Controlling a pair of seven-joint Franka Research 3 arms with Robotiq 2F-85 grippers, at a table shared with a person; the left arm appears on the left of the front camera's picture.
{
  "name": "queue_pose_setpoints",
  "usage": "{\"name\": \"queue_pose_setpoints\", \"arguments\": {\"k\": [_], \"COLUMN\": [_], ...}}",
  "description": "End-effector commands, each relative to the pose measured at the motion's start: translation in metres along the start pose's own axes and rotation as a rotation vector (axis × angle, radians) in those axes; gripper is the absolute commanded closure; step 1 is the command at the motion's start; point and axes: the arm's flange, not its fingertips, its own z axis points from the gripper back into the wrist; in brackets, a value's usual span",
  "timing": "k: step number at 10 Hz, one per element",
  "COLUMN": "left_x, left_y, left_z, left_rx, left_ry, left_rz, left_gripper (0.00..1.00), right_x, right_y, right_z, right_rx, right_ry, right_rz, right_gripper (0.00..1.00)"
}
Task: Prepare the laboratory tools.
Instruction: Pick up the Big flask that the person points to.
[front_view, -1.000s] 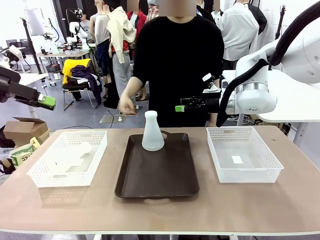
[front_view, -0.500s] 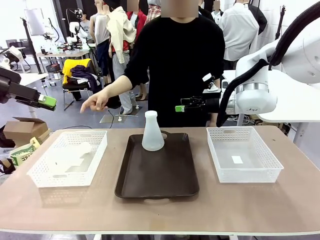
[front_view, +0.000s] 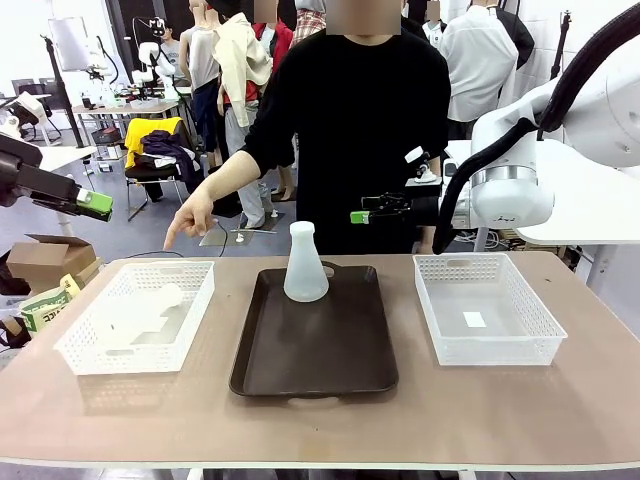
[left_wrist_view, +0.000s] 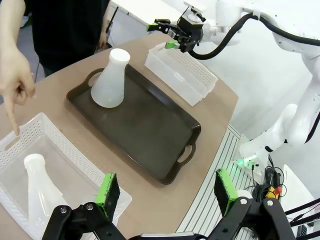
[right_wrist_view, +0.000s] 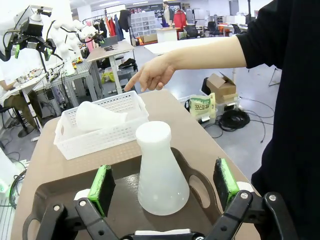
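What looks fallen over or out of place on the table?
One flask lies on its side in the left basket, while the other flask stands upright on the tray. Nothing looks spilled or broken.

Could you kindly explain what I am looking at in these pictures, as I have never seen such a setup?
Two white robot arms share a table with a person. The wide picture looks across it from between the arms; the other two come from cameras on each wrist. The left gripper and right gripper are open and hold nothing. A tray carries one upright flask; a second flask lies in the left basket, at which the person's hand points. A second basket stands right of the tray.
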Motion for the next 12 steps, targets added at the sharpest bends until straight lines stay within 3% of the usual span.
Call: {"name": "queue_pose_setpoints", "arguments": {"k": [1,2,5,7,10,12], "left_x": [0.002,0.000,0.032,0.066,0.085,0.077], "left_y": [0.000,0.000,0.000,0.024,0.050,0.068], "left_z": [0.002,0.000,-0.014,-0.048,-0.102,-0.134], "left_rx": [-0.001,0.000,0.234,0.447,0.612,0.678], "left_ry": [0.013,0.000,-0.027,0.093,0.316,0.463], "left_rz": [0.003,0.000,-0.060,-0.129,-0.280,-0.320], "left_gripper": [0.00,0.00,0.00,0.00,0.00,0.00], "right_x": [0.001,0.001,0.001,0.001,0.001,0.001], "right_y": [-0.002,-0.002,-0.002,-0.002,-0.002,-0.002], "right_z": [-0.002,-0.002,-0.002,-0.002,-0.002,-0.002], "right_rx": [0.004,0.004,0.004,0.004,0.004,0.004], "right_ry": [0.013,0.013,0.013,0.013,0.013,0.013], "right_rz": [-0.010,-0.010,-0.010,-0.010,-0.010,-0.010], "right_gripper": [0.00,0.00,0.00,0.00,0.00,0.00]}}
